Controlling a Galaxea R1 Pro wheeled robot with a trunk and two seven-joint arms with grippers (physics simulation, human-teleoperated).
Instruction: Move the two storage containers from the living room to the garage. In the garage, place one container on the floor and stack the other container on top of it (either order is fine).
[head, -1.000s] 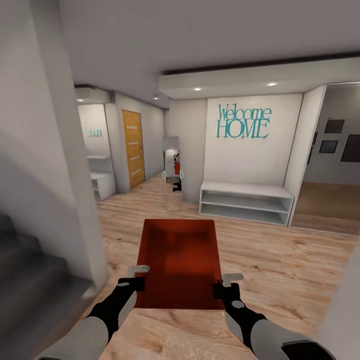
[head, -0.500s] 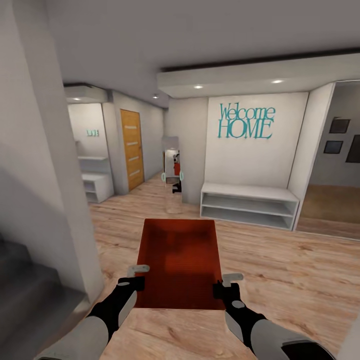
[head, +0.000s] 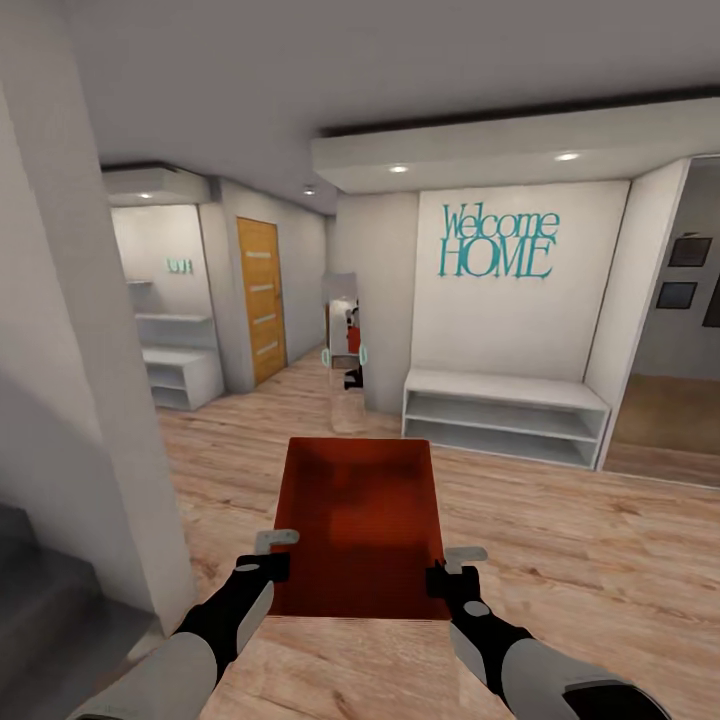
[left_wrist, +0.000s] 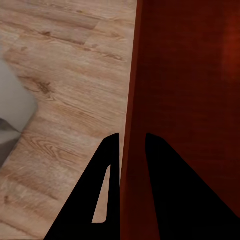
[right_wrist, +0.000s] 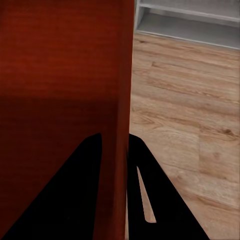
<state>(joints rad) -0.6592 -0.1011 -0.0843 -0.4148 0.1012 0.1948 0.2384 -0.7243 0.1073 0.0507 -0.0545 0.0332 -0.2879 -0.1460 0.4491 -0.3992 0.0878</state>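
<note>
My arms look pretty plain from up here: light grey shells on the forearms, then matte black wrist sections running out to the grippers. The left gripper (head: 272, 553) and right gripper (head: 455, 566) both end in black fingers. There's a small grey round cap on top of the right wrist. Through the wrist cams the fingers (left_wrist: 107, 185) are just black wedges, the outer ones with a narrow slot cut through.
</note>
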